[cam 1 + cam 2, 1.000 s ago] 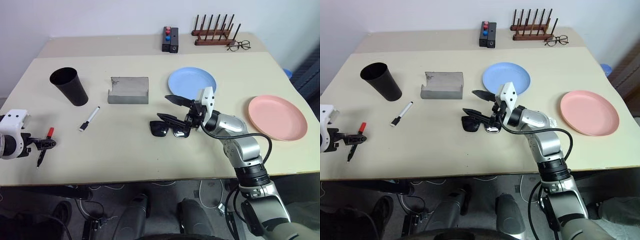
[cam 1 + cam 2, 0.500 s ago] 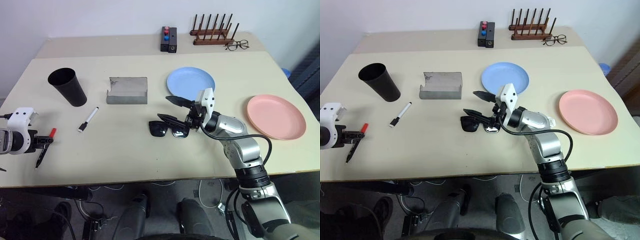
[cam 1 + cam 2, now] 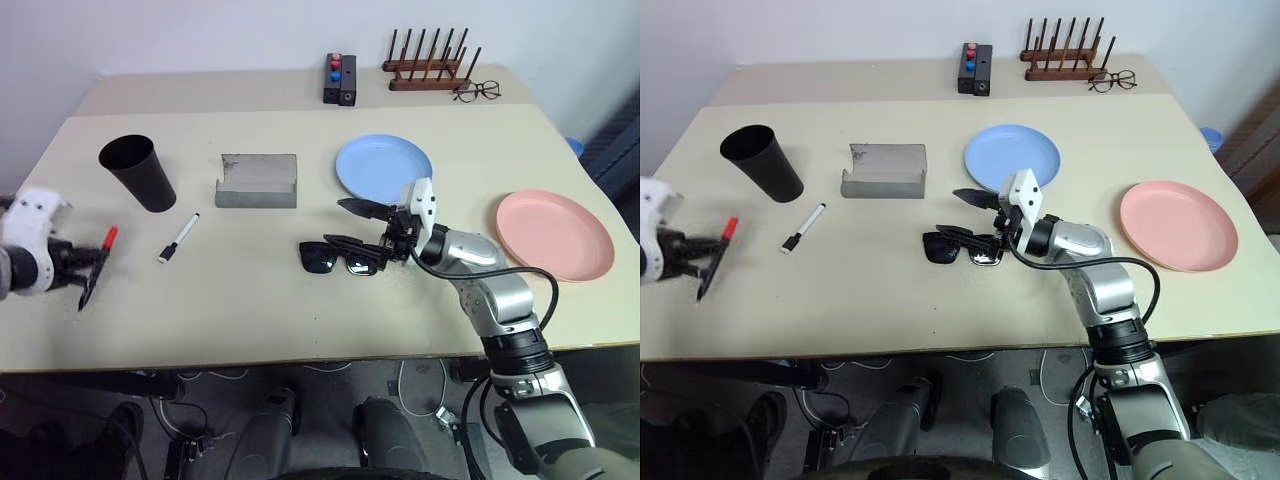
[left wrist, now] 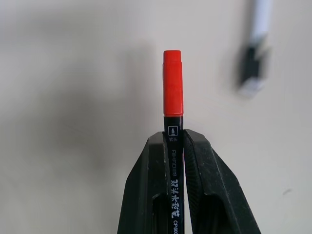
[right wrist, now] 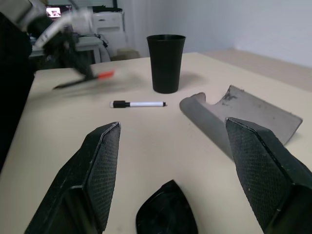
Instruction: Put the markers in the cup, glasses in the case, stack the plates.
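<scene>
Two markers: one red-capped marker point(image 3: 97, 266) and one black-capped white marker point(image 3: 178, 238). One black cup point(image 3: 139, 172). One grey case point(image 3: 257, 181). Two plates: one light blue plate point(image 3: 383, 167), one salmon pink plate point(image 3: 554, 234). One pair of sunglasses point(image 3: 335, 259), one pair of wire-rimmed eyeglasses point(image 3: 477, 92). One wooden peg rack point(image 3: 430, 66). One black block point(image 3: 340, 78).

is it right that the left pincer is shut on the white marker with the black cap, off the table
Not quite: the left pincer is shut on the red-capped black marker, as the left wrist view shows. The white marker with the black cap lies on the beige table.
</scene>
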Robot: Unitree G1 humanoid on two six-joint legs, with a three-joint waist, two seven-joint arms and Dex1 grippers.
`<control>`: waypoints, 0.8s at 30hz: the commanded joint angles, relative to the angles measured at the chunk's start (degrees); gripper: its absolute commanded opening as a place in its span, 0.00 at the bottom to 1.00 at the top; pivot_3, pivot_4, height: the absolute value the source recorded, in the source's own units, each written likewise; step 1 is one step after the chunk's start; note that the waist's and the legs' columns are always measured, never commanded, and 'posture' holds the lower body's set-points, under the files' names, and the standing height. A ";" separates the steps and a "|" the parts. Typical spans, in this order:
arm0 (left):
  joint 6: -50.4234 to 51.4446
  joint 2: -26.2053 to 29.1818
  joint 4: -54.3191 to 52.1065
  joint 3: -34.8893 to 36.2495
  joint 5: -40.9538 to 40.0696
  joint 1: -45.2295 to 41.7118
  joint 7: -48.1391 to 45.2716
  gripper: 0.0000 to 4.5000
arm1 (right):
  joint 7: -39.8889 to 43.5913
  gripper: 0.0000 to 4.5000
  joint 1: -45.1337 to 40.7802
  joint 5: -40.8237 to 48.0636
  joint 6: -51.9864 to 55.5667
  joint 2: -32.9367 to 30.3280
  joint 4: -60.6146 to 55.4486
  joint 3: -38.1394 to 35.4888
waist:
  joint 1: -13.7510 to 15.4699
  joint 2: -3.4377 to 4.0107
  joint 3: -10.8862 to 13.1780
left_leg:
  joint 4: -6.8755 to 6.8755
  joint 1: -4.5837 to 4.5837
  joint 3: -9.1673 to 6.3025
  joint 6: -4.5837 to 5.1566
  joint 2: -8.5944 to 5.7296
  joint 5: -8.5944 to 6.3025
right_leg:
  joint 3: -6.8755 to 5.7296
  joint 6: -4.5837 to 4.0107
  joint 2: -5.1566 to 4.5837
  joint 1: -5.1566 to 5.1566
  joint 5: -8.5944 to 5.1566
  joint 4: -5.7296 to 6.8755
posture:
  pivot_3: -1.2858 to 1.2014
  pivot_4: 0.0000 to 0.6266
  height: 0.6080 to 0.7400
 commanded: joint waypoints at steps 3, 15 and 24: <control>-15.66 -5.93 -4.08 9.08 -2.86 -5.68 1.68 0.01 | 1.04 0.77 -2.64 4.21 1.07 1.11 -1.25 -2.35 | 0.09 0.00 0.00 | 0.02 0.00 0.00 -0.01 0.00 -0.01 | -0.03 0.00 -0.01 0.04 0.00 -0.04 | 0.52 0.24 0.99; -48.74 -15.04 17.52 3.39 3.38 -26.21 8.94 0.01 | -0.69 0.77 -3.44 3.05 -0.72 3.05 0.02 -2.02 | -0.06 -0.04 -0.02 | 0.12 0.00 0.01 0.08 -0.03 0.07 | -0.12 0.06 0.18 0.15 0.04 0.04 | 0.52 0.24 0.99; -72.34 -20.08 49.13 2.11 6.13 -36.18 11.19 0.01 | -3.80 0.77 -3.20 4.63 -0.30 3.09 -0.23 -5.38 | -0.17 -0.07 -0.03 | 0.18 -0.03 -0.01 0.08 -0.04 0.10 | -0.13 0.11 0.25 0.20 0.06 0.13 | 0.52 0.24 0.99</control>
